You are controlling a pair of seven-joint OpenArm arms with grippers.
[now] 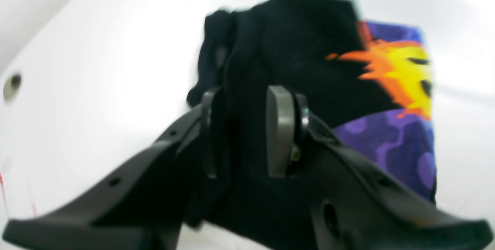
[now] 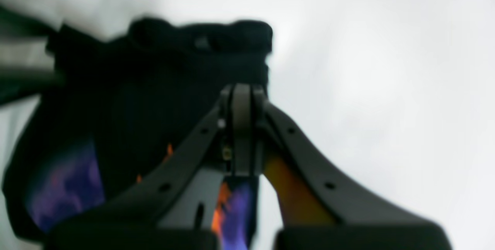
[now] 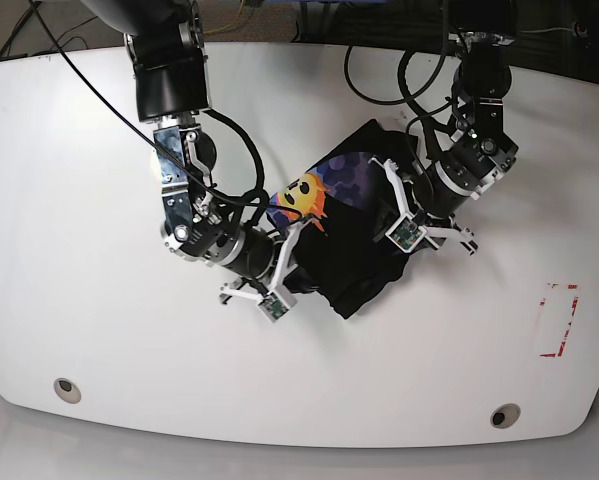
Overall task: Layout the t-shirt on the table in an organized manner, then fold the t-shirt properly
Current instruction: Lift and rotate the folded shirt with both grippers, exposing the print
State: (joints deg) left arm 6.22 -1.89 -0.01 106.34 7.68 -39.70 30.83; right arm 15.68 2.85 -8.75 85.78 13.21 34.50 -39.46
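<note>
The black t-shirt (image 3: 364, 250) lies bunched in the middle of the white table (image 3: 99, 300), its orange-yellow sun print (image 3: 304, 193) facing up at its left end. My left gripper (image 3: 394, 205) is at the shirt's right side. In the left wrist view the gripper (image 1: 243, 134) is part open over a thick fold of the black t-shirt (image 1: 294, 48). My right gripper (image 3: 297, 232) sits at the left edge by the print. In the right wrist view its jaws (image 2: 241, 95) are pressed together on a thin edge of the t-shirt (image 2: 154, 87), and printed cloth shows under them.
Two round metal inserts (image 3: 66, 387) (image 3: 505, 414) sit near the table's front edge. A red rectangular outline (image 3: 557, 320) marks the right side. Cables trail from both arms at the back. Bare tabletop (image 2: 386, 68) surrounds the shirt.
</note>
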